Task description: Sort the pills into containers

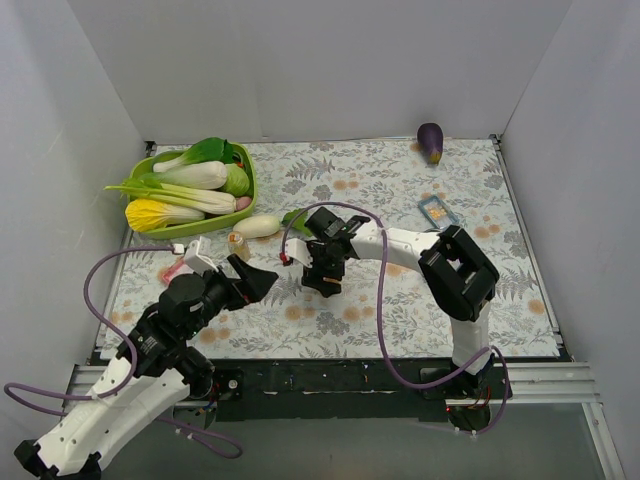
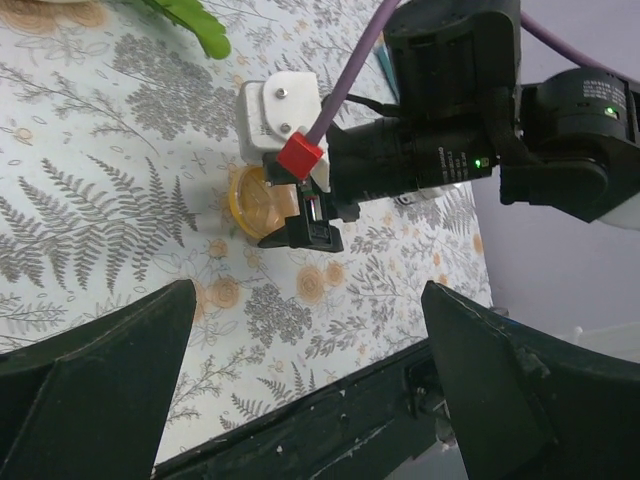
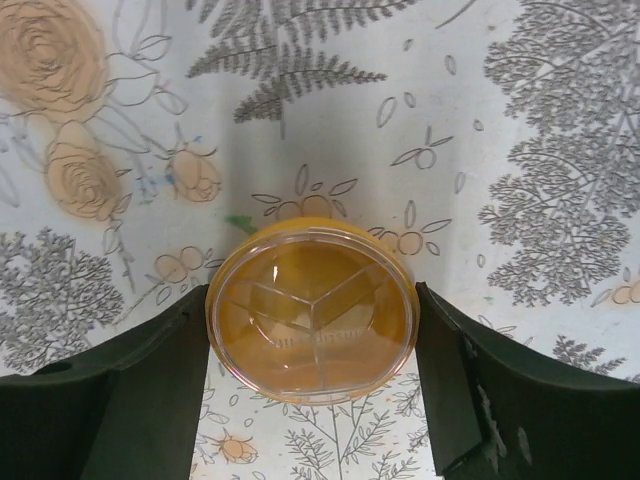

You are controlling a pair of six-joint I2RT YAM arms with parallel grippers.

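Two fingers of the right gripper (image 3: 312, 330) press snugly against opposite sides of the amber dish (image 3: 312, 310), which sits flat on the floral table (image 3: 560, 120) (three-way divider inside, contents unclear). Just beside it the left gripper (image 2: 308, 330) hangs spread wide and empty. Back left stands a green vegetable tray (image 1: 252, 188).
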